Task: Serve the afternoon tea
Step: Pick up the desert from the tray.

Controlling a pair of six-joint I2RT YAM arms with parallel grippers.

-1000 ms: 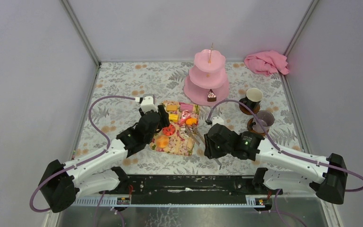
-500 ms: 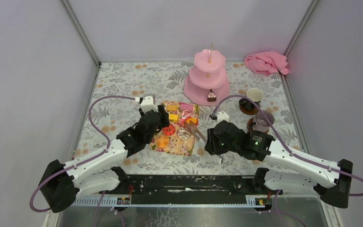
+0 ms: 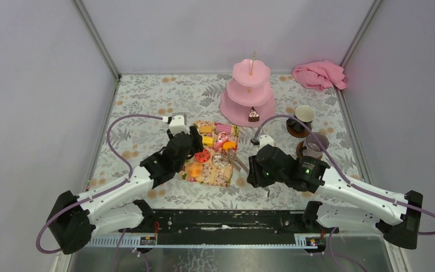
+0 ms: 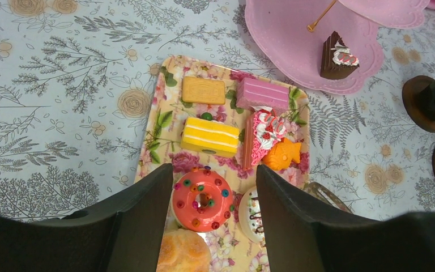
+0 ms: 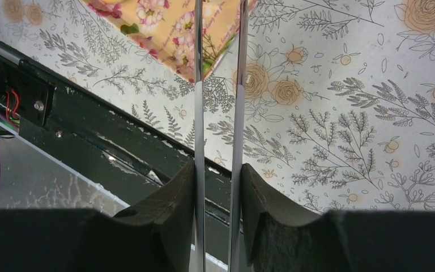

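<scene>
Toy cakes lie on the floral tray (image 3: 215, 178). My left gripper (image 4: 214, 173) hangs open over it, its fingers either side of the red doughnut (image 4: 202, 198) and not gripping it. Around it lie a yellow cake (image 4: 210, 136), a pink wafer (image 4: 262, 94), an orange fish (image 4: 283, 154) and a sugared bun (image 4: 184, 252). One chocolate cake (image 4: 337, 55) sits on the lowest tier of the pink stand (image 3: 248, 93). My right gripper (image 5: 218, 167) is shut on metal tongs (image 5: 199, 85); their tips reach the middle of the tray's right edge. The black mug (image 3: 302, 117) and grey mug (image 3: 316, 144) stand at the right.
A pink cloth (image 3: 319, 75) lies crumpled in the far right corner. The mugs stand just behind my right arm. The black base rail (image 5: 107, 141) runs along the near table edge, under the tongs' handle end. Grey walls close in both sides.
My right arm has shifted to the right and squeezed the tongs a little tighter; their tips now sit at the tray's right edge. The left arm has not moved.
</scene>
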